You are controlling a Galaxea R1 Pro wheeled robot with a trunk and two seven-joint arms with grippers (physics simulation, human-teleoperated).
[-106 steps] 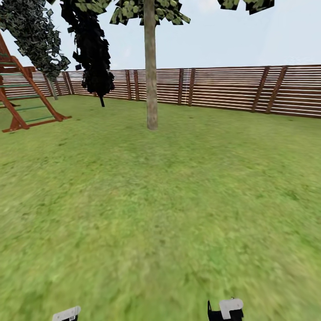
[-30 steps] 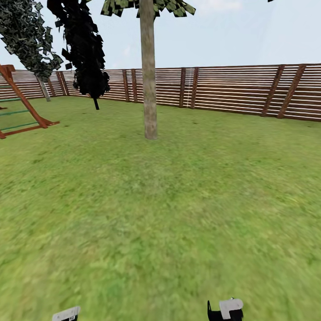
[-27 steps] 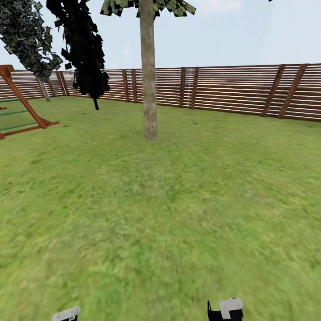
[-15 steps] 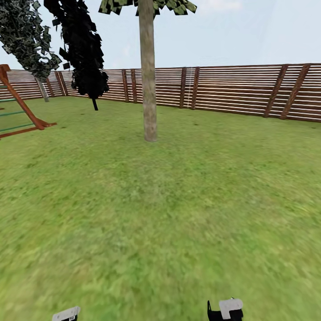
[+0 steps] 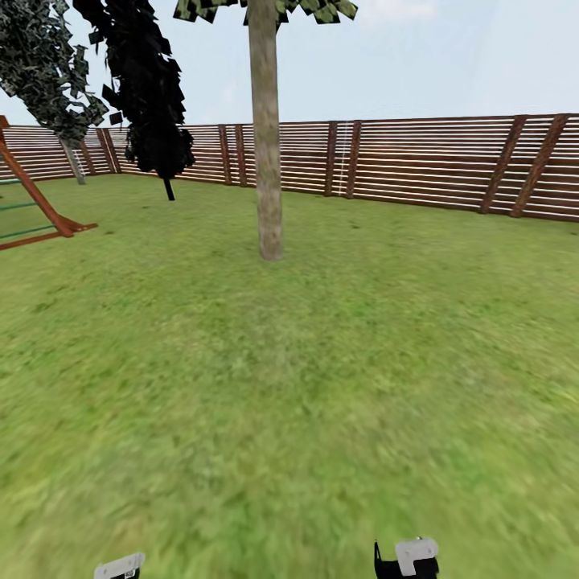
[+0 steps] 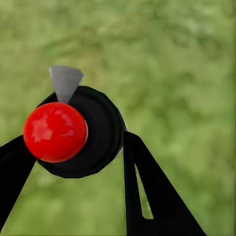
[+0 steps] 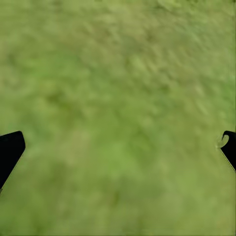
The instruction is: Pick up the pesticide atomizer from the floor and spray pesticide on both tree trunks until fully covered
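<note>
— Grass (image 5: 322, 386) is all I have near me. What do you see farther?

— One tree trunk (image 5: 266, 137), thick and grey-brown, stands ahead, a little to the left, on the lawn. Behind it the wooden fence (image 5: 434, 165) runs along the far side. At far left I see a near-black tree (image 5: 149, 88) and a red-brown frame (image 5: 40, 213).

— And my left gripper (image 6: 73, 147)?

— In the left wrist view its black fingers (image 6: 142, 187) are closed around the pesticide atomizer (image 6: 73, 130): black body, red round cap, grey nozzle, above the grass.

— Right gripper (image 7: 118, 147)?

— Wide apart and holding nothing; I see only its fingertips (image 7: 10, 150) at both edges, with grass between.
</note>
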